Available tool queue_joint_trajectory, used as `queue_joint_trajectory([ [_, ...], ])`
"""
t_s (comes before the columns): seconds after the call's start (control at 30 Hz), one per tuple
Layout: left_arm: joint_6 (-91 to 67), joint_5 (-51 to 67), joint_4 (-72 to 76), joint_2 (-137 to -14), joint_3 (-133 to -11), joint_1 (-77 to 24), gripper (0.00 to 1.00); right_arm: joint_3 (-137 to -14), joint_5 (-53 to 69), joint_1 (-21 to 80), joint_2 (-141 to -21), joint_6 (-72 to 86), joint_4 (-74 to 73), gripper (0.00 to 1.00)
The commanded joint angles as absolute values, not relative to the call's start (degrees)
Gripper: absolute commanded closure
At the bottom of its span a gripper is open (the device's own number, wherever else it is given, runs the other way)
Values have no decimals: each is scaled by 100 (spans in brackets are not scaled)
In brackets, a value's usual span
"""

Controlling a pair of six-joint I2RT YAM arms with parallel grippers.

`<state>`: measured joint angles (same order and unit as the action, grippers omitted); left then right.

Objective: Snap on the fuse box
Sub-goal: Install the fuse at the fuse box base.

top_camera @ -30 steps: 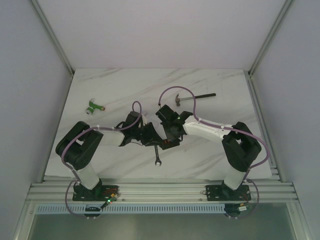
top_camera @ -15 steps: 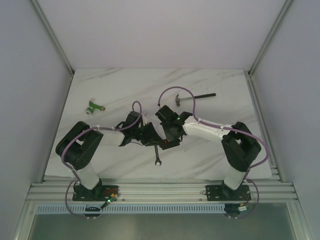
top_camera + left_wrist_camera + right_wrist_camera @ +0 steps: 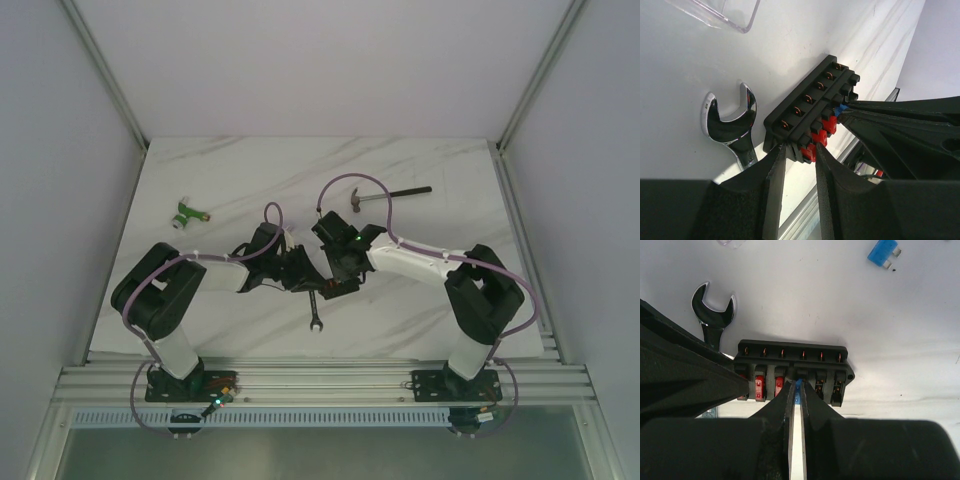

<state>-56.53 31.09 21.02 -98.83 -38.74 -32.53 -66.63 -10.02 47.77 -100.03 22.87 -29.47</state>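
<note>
Progress: early | left hand [image 3: 799, 155] clamps fuse box [image 3: 792, 351] end | right hand [image 3: 796, 390] pinches blue fuse [image 3: 841, 107] in its slot | clear cover [image 3: 725, 12] off, lying apart; snap-on left

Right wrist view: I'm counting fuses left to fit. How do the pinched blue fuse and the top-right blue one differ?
The blue blade fuse pinched by the right gripper stands at a slot of the black plastic fuse box, mostly hidden; the loose blue blade fuse lies flat on the white table, prongs showing. Both are blue.
</note>
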Motion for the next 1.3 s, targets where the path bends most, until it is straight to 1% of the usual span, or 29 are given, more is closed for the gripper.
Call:
queue_joint_trajectory([
  [0.0,-5459,2617,1301,-10090,-3746,-3262,62,-6167,-1401,4597,-10635,2085,-4208,100],
  [0.2,-5462,2626,1279,-10104,-3764,-3262,62,-6565,-1269,4597,-10514,2101,-4324,100],
  [0.27,-5465,2628,1278,-10110,-3775,-3261,62,-6652,-1271,4598,-10479,2103,-4367,98],
  [0.43,-5458,2643,1259,-10141,-3808,-3262,63,-6820,-1252,4597,-10457,2107,-4402,97],
  [0.53,-5453,2646,1229,-10139,-3825,-3264,63,-6895,-1197,4592,-10464,2109,-4416,94],
  [0.67,-5449,2644,1209,-10148,-3848,-3261,63,-7005,-1060,4597,-10475,2105,-4419,93],
  [0.97,-5454,2637,1172,-10151,-3851,-3265,63,-7102,-1007,4597,-10544,2294,-4586,82],
  [1.1,-5442,2637,1160,-10175,-3868,-3266,63,-7149,-963,4598,-10635,2475,-4644,81],
  [1.27,-5432,2652,1156,-10186,-3919,-3266,63,-7194,-873,4610,-10627,2725,-4590,84],
])
